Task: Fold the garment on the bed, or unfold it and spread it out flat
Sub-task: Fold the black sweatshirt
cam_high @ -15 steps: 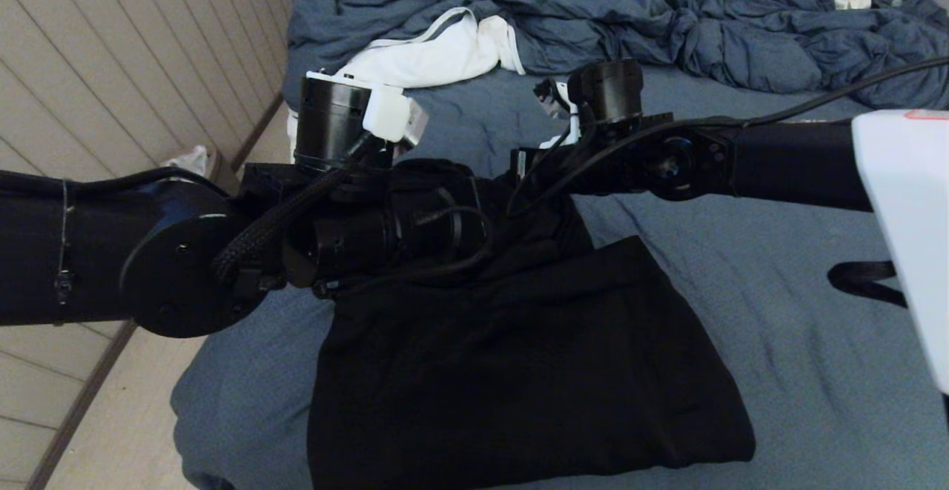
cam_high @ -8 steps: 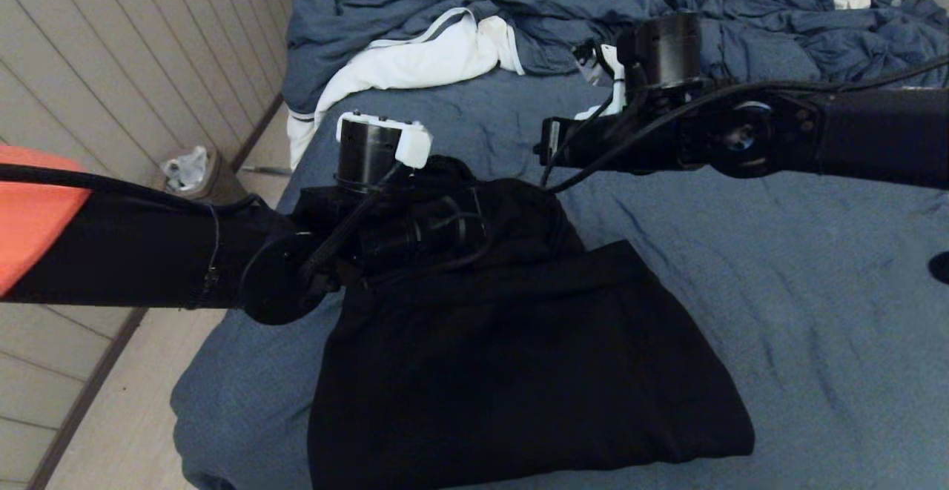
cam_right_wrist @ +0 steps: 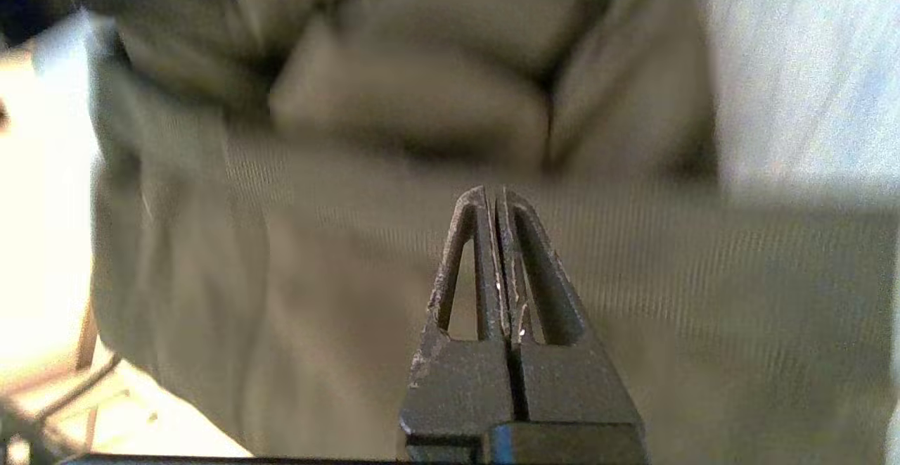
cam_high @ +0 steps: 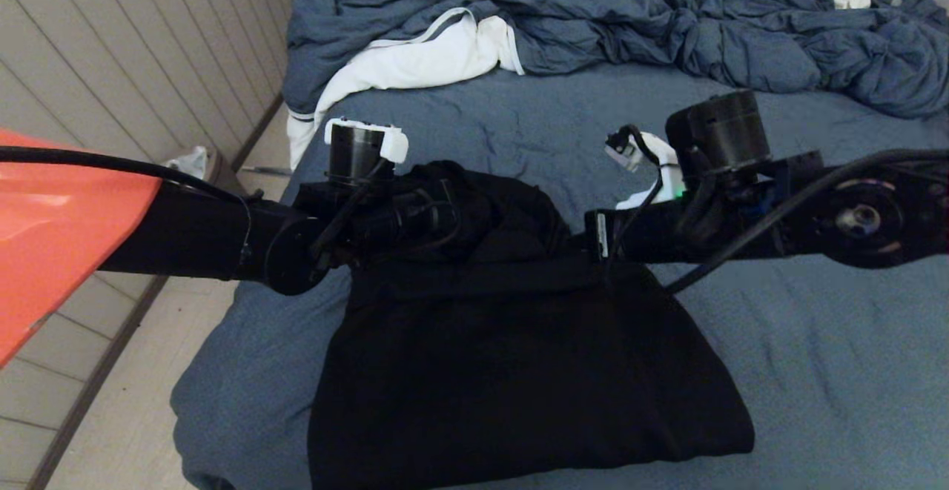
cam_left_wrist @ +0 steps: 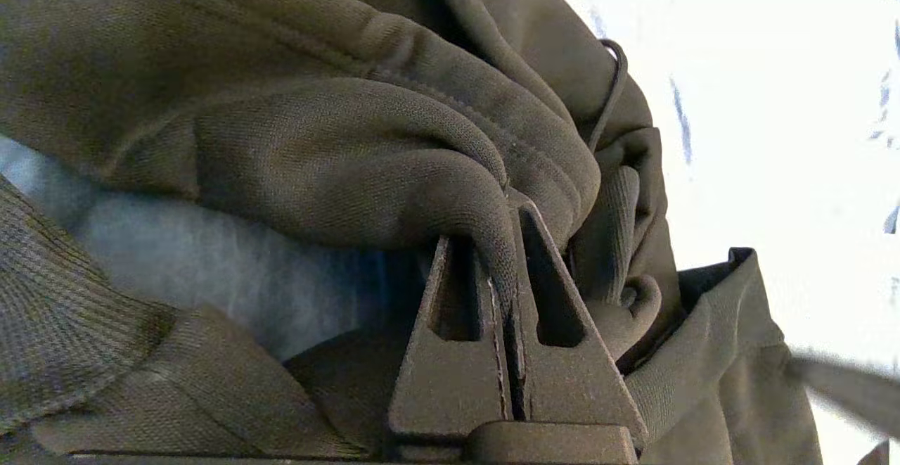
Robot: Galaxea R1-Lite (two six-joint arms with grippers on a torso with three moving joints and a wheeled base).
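Note:
The garment (cam_high: pixel 519 371), a black hoodie, lies folded near the front edge of the bed (cam_high: pixel 815 342), its far part bunched up in a heap. My left gripper (cam_left_wrist: pixel 500 240) reaches in from the left and is shut on a thick fold of that bunched cloth (cam_left_wrist: pixel 394 169); in the head view its fingers are buried in the heap (cam_high: pixel 474 208). My right gripper (cam_right_wrist: pixel 496 194) comes in from the right, shut with nothing between its fingers, just short of the hoodie's ribbed band (cam_right_wrist: pixel 633 254). In the head view the right gripper (cam_high: pixel 589 238) is at the garment's far right corner.
A white cloth with a dark stripe (cam_high: pixel 415 60) and a rumpled blue-grey comforter (cam_high: pixel 630 15) lie at the far side of the bed. Bare sheet stretches to the right. Off the bed's left edge are the floor (cam_high: pixel 126 401), a small bin (cam_high: pixel 189 167) and a panelled wall.
My right arm has swung right, then nearer, ending at the hoodie's far right corner. The left arm shifted and came down, still gripping the bunched cloth.

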